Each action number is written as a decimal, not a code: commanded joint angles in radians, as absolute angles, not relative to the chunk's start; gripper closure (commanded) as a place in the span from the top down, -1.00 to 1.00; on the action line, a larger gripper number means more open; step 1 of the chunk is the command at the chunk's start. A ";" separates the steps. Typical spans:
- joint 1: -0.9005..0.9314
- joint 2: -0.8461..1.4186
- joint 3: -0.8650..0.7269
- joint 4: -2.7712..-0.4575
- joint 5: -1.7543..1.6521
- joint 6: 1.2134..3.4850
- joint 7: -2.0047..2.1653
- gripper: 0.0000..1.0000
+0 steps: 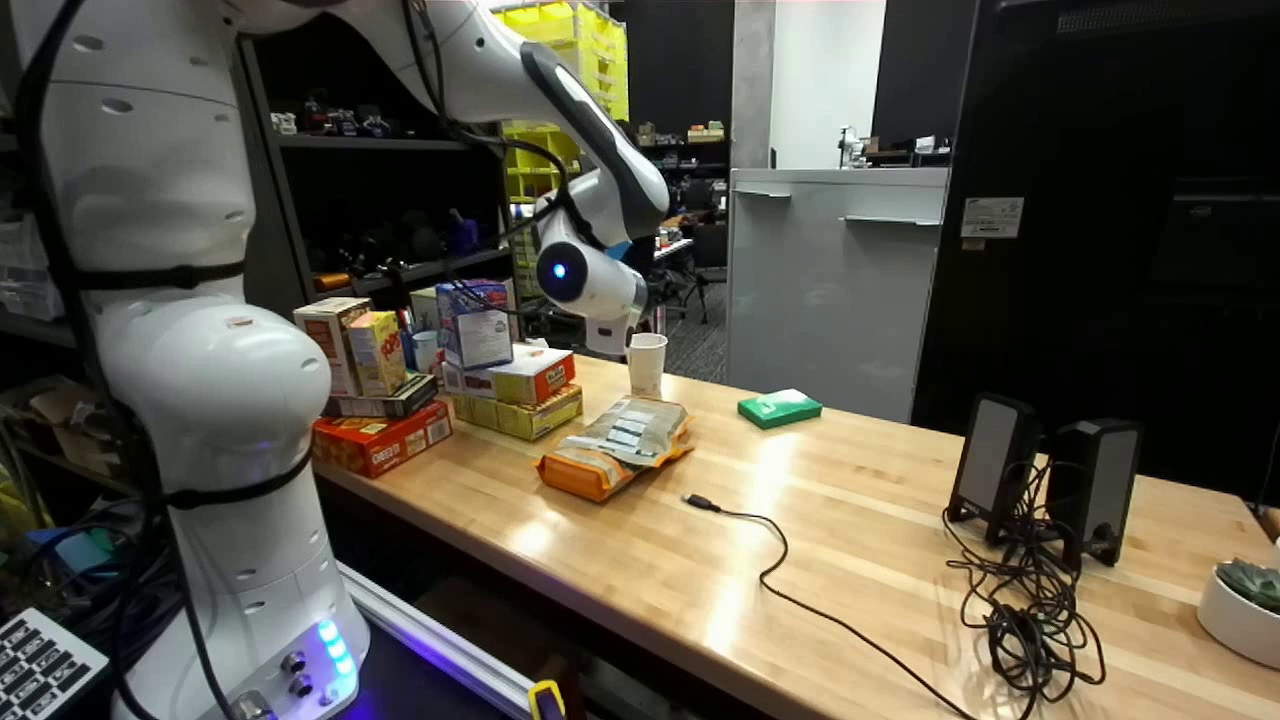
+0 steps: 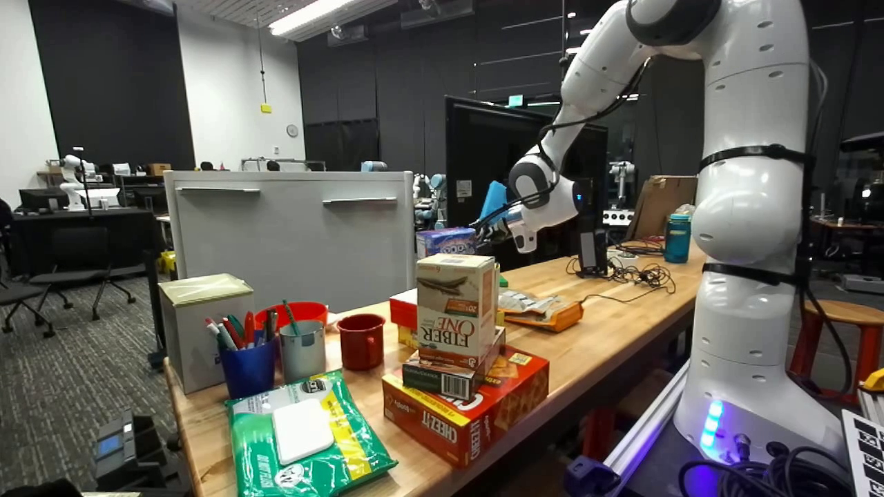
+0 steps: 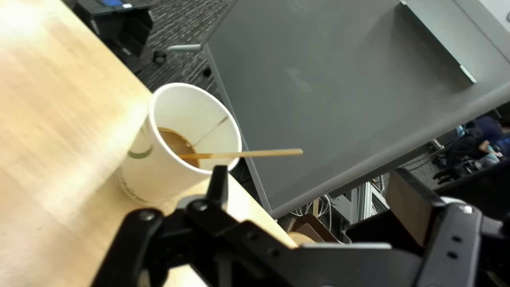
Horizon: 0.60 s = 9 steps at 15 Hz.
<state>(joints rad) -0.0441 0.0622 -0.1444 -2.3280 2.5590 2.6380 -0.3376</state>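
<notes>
A white paper cup (image 3: 139, 175) stands on the wooden table (image 3: 59, 119) near its edge in the wrist view. Brown liquid (image 3: 173, 141) fills its lower part, and a thin wooden stick (image 3: 271, 153) leans out over the rim. My gripper (image 3: 318, 185) is open, its fingers wide apart with nothing between them. One finger overlaps the cup's near rim in that view; whether they touch I cannot tell. The pad (image 3: 408, 203) of the opposite finger is well away from the cup. In an exterior view the cup (image 1: 647, 372) is just below the wrist, which hides the fingers.
Beside the cup lies an orange and grey bag (image 1: 615, 445), with stacked food boxes (image 1: 520, 410) behind it. A green box (image 1: 780, 408), a black cable (image 1: 770, 575) and two speakers (image 1: 995, 465) are farther along. A red mug (image 2: 361, 342) stands near the table's end.
</notes>
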 commanded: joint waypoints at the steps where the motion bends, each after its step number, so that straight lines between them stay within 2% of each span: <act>1: 0.021 -0.070 -0.080 -2.356 2.531 2.913 -0.398 1.00; 7: 0.136 -0.166 -0.011 -2.419 2.283 3.286 -0.309 1.00; 9: 0.121 -0.172 0.074 -2.473 2.134 3.333 -0.216 1.00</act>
